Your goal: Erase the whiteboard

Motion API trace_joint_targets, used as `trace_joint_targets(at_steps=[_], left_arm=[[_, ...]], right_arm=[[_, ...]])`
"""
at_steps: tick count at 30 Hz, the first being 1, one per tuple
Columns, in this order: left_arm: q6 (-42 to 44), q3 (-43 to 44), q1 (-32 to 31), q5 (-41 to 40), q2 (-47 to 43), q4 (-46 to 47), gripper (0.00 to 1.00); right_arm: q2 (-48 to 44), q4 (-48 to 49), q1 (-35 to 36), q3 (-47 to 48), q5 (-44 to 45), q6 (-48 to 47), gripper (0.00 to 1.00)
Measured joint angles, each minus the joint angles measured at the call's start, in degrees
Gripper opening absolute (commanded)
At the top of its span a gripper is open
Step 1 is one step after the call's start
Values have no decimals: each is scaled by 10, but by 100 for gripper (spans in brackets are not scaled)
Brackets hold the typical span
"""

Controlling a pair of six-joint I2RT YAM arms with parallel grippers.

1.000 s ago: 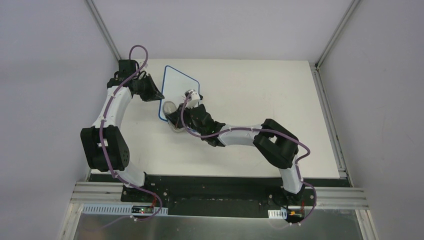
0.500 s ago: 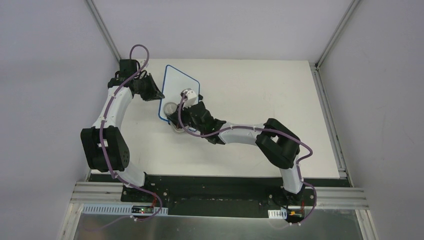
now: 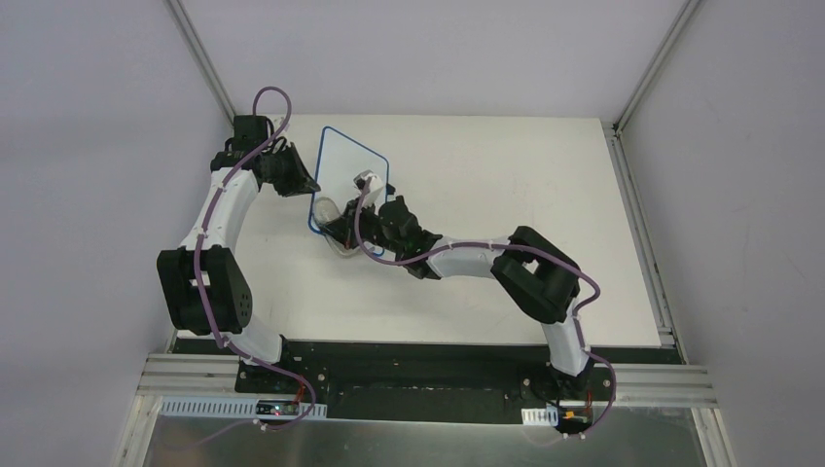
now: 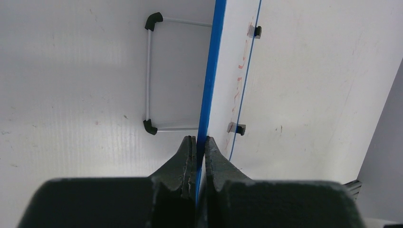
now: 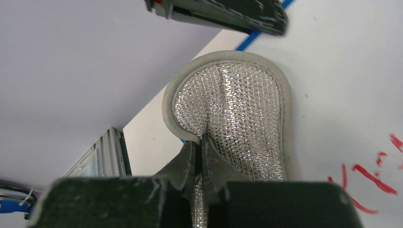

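The whiteboard (image 3: 348,170), white with a blue rim, lies at the table's far left. My left gripper (image 3: 307,185) is shut on its left edge. In the left wrist view the jaws (image 4: 199,142) pinch the blue rim (image 4: 209,80), the board shows edge-on, and faint red writing (image 4: 237,90) shows beside small black feet (image 4: 236,128). My right gripper (image 3: 340,229) is shut on a silver mesh pad (image 3: 328,210) at the board's near-left corner. In the right wrist view the gripper (image 5: 199,142) holds the pad (image 5: 237,104) flat on the board (image 5: 342,85), left of red marks (image 5: 370,175).
A thin wire frame with black corners (image 4: 149,76) shows on the board's left side in the left wrist view. The table's left edge and a metal rail (image 5: 107,152) lie well away from the pad. The left gripper's body (image 5: 223,14) is just beyond the pad.
My right wrist has shifted slightly left and away along the board, with the pad staying at the near-left corner. The left gripper has kept its hold on the rim.
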Motion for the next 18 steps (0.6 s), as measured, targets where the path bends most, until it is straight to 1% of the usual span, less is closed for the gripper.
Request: trace_joint_targets(at_steps=[4,8,12,15,18], left_arm=[[0,0,0,0,0,0,0],[0,0,0,0,0,0,0],[0,0,0,-2,0,3,0],[1,0,0,-2,0,8,0],[1,0,0,-2,0,8,0]], right_arm=[[-9,28,-8,-51,5,-2,0],[-11,21,-6,-47,8,-14,0],[-11,-26,0,-16,11,-38,0],[-6,-68,7,24,16,-58,0],[7,-86,14,69,16,-63,0]])
